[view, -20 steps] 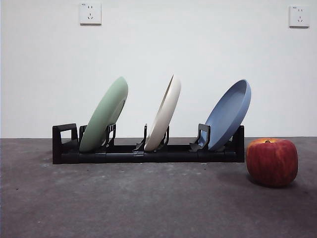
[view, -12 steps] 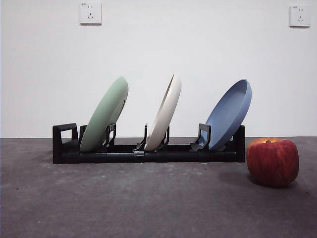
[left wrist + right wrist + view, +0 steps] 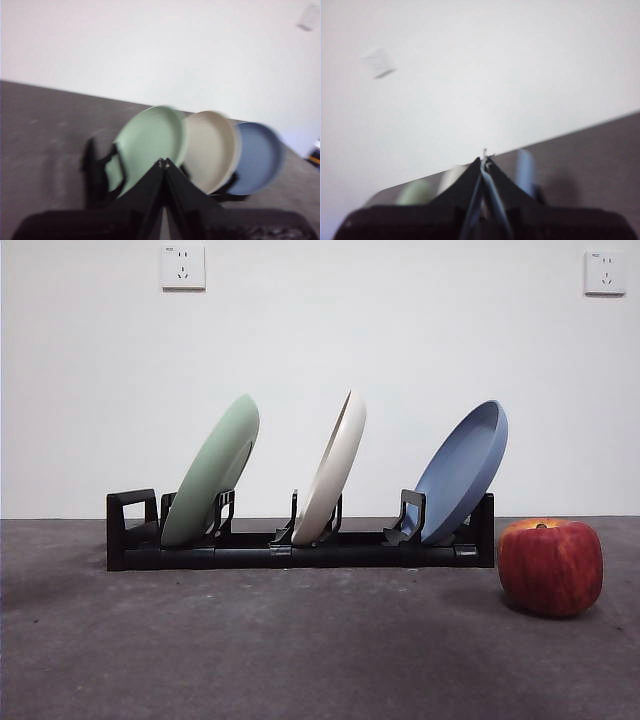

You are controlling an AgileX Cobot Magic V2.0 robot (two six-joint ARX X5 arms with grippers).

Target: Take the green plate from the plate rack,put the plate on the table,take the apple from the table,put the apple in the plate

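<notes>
Against the front views from a moment ago, we find almost nothing moved: the large, blocky red apple [image 3: 550, 568] with its yellow-orange patch at the stem sits a hair further to the side, which we judge to be a camera wobble, not handling, and the plates lean as they did. So we judge the task not yet begun, with the first step, lifting the plate out, still ahead. The wide, shallow, matte pale mint green plate [image 3: 211, 471] stands tilted in the end slot of the long, low black plastic plate rack [image 3: 300, 552], next to the rack's blocky loop; a cream-white round plate [image 3: 332, 471] leans in the middle slot and a dusty blue round plate [image 3: 463, 469] in the far slot, all three tipped the same way. The apple rests on the dark grey, mottled matte bench [image 3: 300, 650], just beside the rack's blue-plate end and apart from it. In the left wrist view the left gripper [image 3: 164, 162] is held back from the rack, pointing almost level towards it, with its jaws pressed together, holding nothing, the green plate right behind its tips. The right gripper [image 3: 484, 161] also has its jaws closed on nothing and faces mostly the white wall; its picture is blurred, the plates showing only as smears.
</notes>
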